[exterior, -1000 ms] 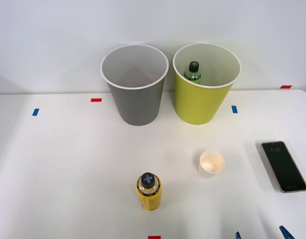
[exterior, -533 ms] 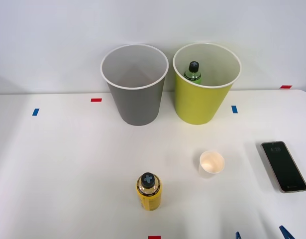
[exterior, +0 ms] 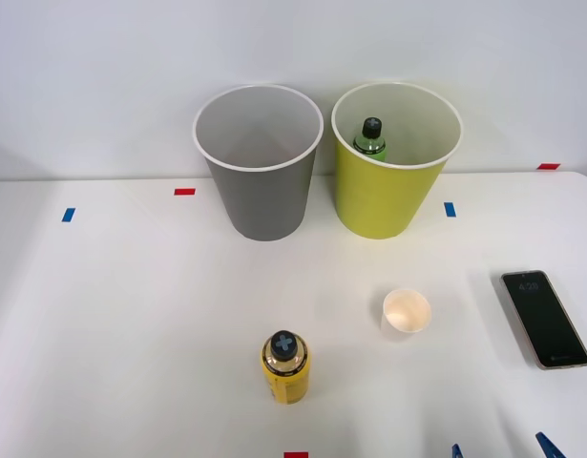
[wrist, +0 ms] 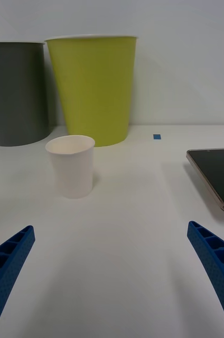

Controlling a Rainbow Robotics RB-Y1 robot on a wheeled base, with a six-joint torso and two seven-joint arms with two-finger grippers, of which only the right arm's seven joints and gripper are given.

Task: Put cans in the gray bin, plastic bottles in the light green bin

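Note:
A yellow plastic bottle (exterior: 286,370) with a black cap marked by a grey cross stands upright on the white table, near the front. A green plastic bottle (exterior: 370,141) with a black cap sits inside the light green bin (exterior: 379,200) (wrist: 93,90) at the back. Left of that bin stands the gray bin (exterior: 262,196) (wrist: 14,95), its pale inside showing nothing. The cans are out of view. My right gripper (exterior: 503,450) (wrist: 110,228) hangs open at the table's front right, well right of the yellow bottle, with nothing between its blue fingers (wrist: 9,259).
A small white paper cup (exterior: 406,313) (wrist: 72,166) stands just ahead of the gripper. A phone (exterior: 545,318) (wrist: 217,174) lies flat to the right. Small red and blue tape marks dot the table, and a white wall rises behind the bins.

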